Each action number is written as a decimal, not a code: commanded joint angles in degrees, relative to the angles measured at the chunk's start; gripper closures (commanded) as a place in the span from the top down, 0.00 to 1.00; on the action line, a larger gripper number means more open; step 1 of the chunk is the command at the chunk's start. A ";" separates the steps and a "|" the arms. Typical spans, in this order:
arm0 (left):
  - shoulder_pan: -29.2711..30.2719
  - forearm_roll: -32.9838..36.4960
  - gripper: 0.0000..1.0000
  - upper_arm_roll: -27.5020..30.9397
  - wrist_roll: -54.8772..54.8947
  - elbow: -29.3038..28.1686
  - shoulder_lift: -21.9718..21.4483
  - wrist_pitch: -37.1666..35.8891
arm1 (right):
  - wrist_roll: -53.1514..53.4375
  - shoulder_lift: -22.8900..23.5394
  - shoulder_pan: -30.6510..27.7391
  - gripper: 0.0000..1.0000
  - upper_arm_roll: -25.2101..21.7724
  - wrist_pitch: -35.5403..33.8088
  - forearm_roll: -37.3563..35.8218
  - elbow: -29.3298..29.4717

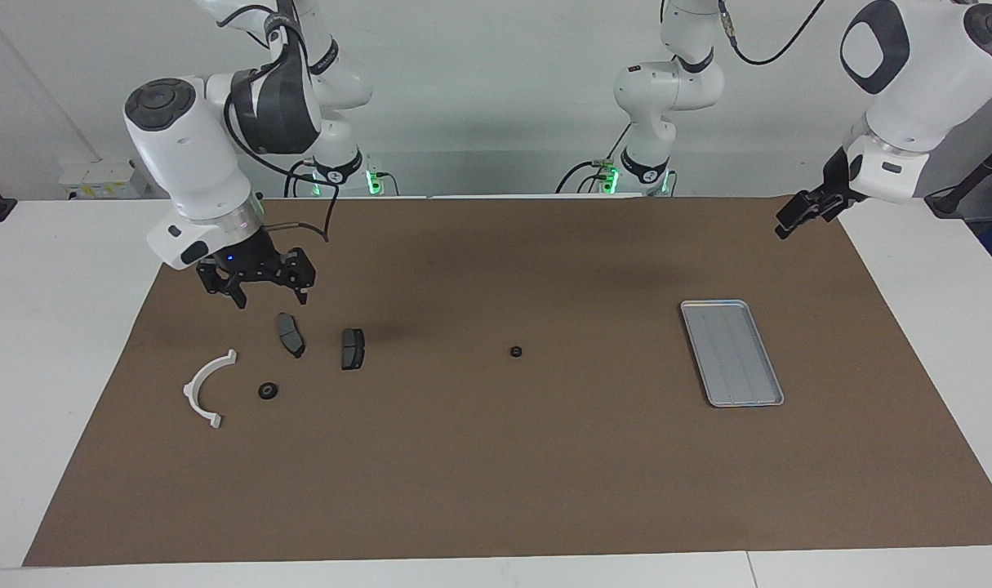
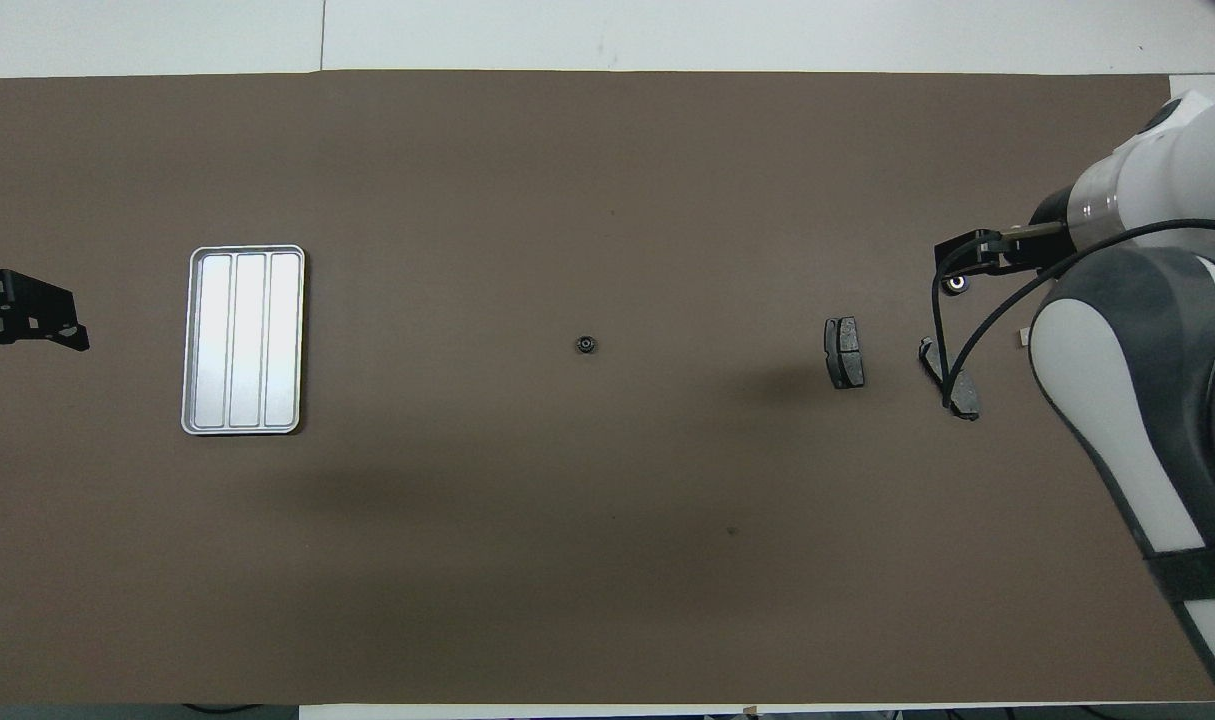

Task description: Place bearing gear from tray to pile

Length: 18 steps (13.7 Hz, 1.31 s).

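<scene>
The silver tray [image 1: 732, 353] lies empty toward the left arm's end of the table; it also shows in the overhead view [image 2: 244, 340]. One small black bearing gear [image 1: 515, 352] lies alone on the mat at mid-table [image 2: 587, 345]. The pile lies toward the right arm's end: a white bracket [image 1: 206, 388], two dark brake pads [image 1: 290, 334] [image 1: 352, 348], and a second gear [image 1: 268, 391] beside the bracket. My right gripper [image 1: 271, 296] hangs open and empty over the pile. My left gripper [image 1: 798, 216] waits raised over the mat's short edge.
A brown mat [image 1: 496, 474] covers most of the white table. In the overhead view the right arm [image 2: 1137, 400] hides the bracket and part of one brake pad [image 2: 952, 385].
</scene>
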 commanded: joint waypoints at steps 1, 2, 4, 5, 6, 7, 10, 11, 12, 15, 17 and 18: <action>0.54 -0.89 1.00 -0.22 1.25 -2.48 -2.00 2.04 | 8.28 1.50 7.60 1.00 0.73 1.78 0.99 -0.22; 0.54 -0.89 1.00 -0.13 1.25 -2.48 -1.92 2.31 | 10.14 2.64 11.02 1.00 0.65 2.74 0.99 -0.22; 1.06 -0.89 1.00 -0.13 1.25 -2.57 -1.83 2.57 | 10.87 4.92 15.44 1.00 0.73 5.37 1.16 0.21; 1.15 -0.89 1.00 -0.22 1.25 -2.57 -1.83 2.66 | 11.21 6.76 16.85 1.00 1.00 7.04 2.21 0.48; 1.15 -0.89 1.00 -0.13 1.25 -2.57 -1.83 2.92 | 13.04 7.65 18.77 1.00 1.00 9.06 3.26 0.48; 1.15 -0.89 1.00 -0.13 1.25 -2.57 -1.83 2.93 | 15.33 8.53 20.27 0.99 1.00 10.56 3.27 0.39; 0.80 -0.89 1.00 -0.22 1.34 -2.57 -1.83 2.93 | 21.65 13.88 25.02 0.95 1.00 18.99 3.27 0.30; 0.72 -0.89 1.00 -0.22 1.25 -2.57 -1.83 2.84 | 22.81 15.90 25.73 0.95 1.00 21.80 3.01 0.65; 0.54 -0.89 1.00 -0.22 1.16 -2.57 -1.83 2.84 | 23.25 17.57 26.00 0.95 1.00 23.22 2.92 1.44; 0.54 -0.89 1.00 -0.13 0.72 -2.65 -1.83 2.66 | 28.44 23.46 30.47 0.95 0.82 24.37 1.26 5.22; 0.45 -0.98 1.00 -0.22 0.81 -2.39 -1.83 2.14 | 28.53 24.36 30.48 0.93 0.91 24.46 0.29 5.49; 0.19 -0.98 1.00 -0.22 0.81 -2.30 -1.83 2.14 | 28.71 24.79 30.74 0.92 0.91 24.46 0.11 5.40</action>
